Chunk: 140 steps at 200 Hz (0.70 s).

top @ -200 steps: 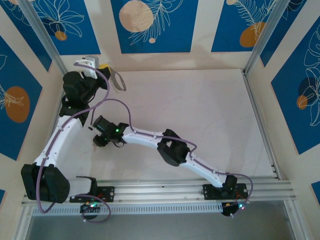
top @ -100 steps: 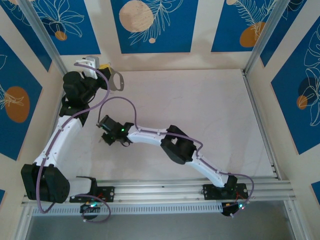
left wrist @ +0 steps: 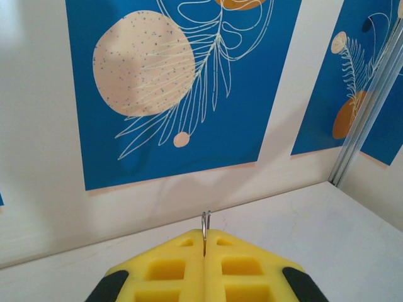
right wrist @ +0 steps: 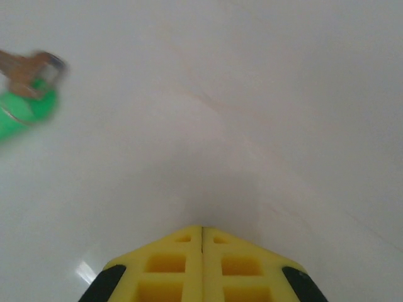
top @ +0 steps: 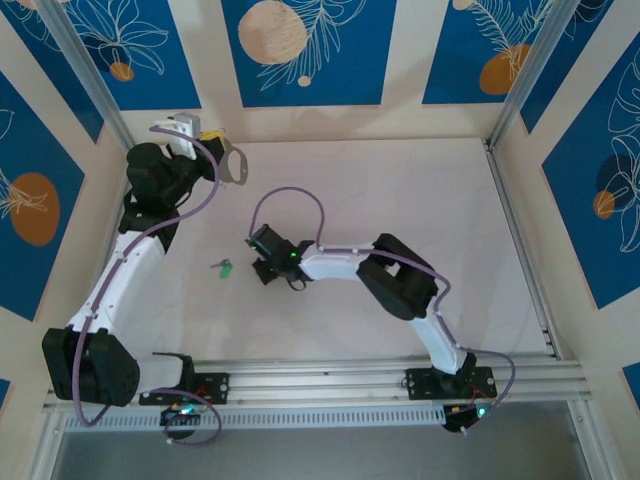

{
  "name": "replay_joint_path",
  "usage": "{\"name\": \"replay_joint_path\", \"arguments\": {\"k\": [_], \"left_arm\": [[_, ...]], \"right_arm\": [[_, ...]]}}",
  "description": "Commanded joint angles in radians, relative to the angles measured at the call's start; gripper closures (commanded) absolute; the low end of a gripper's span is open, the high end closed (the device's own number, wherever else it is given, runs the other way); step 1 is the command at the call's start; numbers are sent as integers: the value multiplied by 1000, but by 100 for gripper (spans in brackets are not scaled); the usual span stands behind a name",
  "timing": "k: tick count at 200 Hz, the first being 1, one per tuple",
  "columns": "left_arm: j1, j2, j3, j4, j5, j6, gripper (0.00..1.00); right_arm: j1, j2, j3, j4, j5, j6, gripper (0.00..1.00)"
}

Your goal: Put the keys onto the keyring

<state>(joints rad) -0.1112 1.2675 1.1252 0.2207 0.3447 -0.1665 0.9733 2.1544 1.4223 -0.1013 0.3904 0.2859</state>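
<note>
Two sets of fingers inspected. The left fingers [top: 216, 140] are at the far left corner of the worktop [top: 420, 200], clamped on the keyring [top: 235, 165], whose loop sticks out from them toward the back wall. In the left wrist view the left fingers [left wrist: 204, 242] are pressed together, with a thin edge-on sliver of the keyring [left wrist: 205, 220] rising from the seam. The loop's shape cannot be made out there, nor in the overhead view. Blue patterned wall panels [left wrist: 189, 94] stand behind.

The keys [top: 222, 266] lie on the worktop left of centre, well apart from the keyring. The right fingers [top: 262, 264] sit just to their right, not touching them. In the right wrist view the right fingers [right wrist: 202, 236] are closed flush on nothing, low over bare worktop [right wrist: 264, 126]. The keys [right wrist: 28, 78] are blurred at upper left there, a metal blade over a green piece, detail the overhead view lacks.
</note>
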Motion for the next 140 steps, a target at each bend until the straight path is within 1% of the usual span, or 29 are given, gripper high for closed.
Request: {"name": "replay_joint_path", "arguments": {"k": [1, 10, 21, 30, 48, 80, 97, 113, 140], "left_arm": [[3, -19, 35, 20, 41, -32, 100], [-1, -17, 36, 22, 45, -34, 100], [-3, -13, 39, 21, 46, -42, 100], [-4, -7, 43, 21, 47, -46, 100], [-4, 6, 55, 20, 36, -54, 100], [-4, 39, 95, -10, 14, -47, 100], [-4, 59, 120, -23, 5, -42, 100], [-3, 80, 149, -37, 2, -38, 100], [-2, 108, 193, -54, -2, -29, 100]], "right_arm": [[-59, -79, -159, -46, 31, 55, 93], [-71, -116, -202, -29, 12, 65, 91], [-73, -144, -222, -17, -4, 64, 83], [-69, -154, -218, -10, -24, 55, 78], [-51, -143, -168, -5, -57, 34, 73], [4, -72, -4, -33, -94, -12, 65], [25, -15, 106, -68, -107, -33, 61], [41, 45, 212, -103, -111, -52, 55], [63, 156, 400, -174, -104, -92, 49]]}}
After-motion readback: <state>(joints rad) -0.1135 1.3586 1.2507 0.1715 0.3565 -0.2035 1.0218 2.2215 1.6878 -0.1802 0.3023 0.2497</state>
